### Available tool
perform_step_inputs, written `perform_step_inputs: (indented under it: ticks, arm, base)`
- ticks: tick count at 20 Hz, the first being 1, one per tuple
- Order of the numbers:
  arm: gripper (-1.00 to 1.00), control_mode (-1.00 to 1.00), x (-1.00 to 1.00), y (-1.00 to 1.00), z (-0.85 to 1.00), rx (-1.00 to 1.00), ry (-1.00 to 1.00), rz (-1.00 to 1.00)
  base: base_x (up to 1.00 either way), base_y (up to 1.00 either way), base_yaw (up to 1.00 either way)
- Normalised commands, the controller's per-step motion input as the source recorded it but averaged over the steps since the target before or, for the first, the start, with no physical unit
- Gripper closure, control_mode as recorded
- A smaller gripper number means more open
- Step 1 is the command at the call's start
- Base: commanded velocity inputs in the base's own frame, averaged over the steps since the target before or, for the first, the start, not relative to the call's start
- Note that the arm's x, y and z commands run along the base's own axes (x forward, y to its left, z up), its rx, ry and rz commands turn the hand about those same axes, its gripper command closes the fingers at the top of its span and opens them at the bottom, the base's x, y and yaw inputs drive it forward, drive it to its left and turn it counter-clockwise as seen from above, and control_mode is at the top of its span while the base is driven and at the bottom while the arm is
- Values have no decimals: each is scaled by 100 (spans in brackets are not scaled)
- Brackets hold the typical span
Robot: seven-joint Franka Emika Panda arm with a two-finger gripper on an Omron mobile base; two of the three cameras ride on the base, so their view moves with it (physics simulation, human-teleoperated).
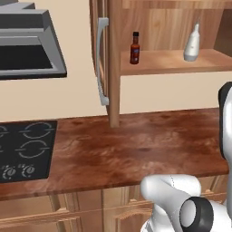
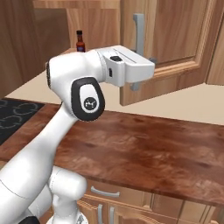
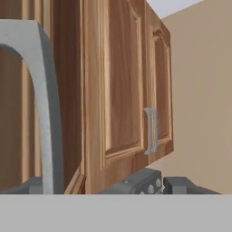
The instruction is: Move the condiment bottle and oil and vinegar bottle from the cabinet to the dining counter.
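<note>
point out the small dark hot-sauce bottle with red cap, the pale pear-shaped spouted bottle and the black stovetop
small dark hot-sauce bottle with red cap (image 1: pixel 135 50): left base view, on its label
pale pear-shaped spouted bottle (image 1: pixel 192 45): left base view, on its body
black stovetop (image 1: pixel 25 149): left base view, between burners

A curved grey metal bar handle stands close on the left, against a light-brown wooden raised-panel cabinet door. Further right, a neighbouring door carries a smaller grey bar handle beside a beige wall.
</note>
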Motion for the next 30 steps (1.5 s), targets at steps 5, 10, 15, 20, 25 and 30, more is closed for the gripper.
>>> perform_step_inputs:
  ticks: [5,10,15,20,25,30]
  arm:
    - [-100,-100,-100,-4,21,0,-2,-11]
    - [-100,-100,-100,13,27,0,-2,-7]
    - [-100,-100,-100,18,30,0,-2,-4]
    - [-100,-100,-100,15,26,0,-2,-2]
    - [-100,-100,-100,47,18,0,-4,1]
    - [-100,-100,-100,54,19,0,-6,4]
  base:
    - [0,0,0]
    - [0,0,0]
    - [0,0,0]
    - [0,0,0]
    - [0,0,0]
    - [0,0,0]
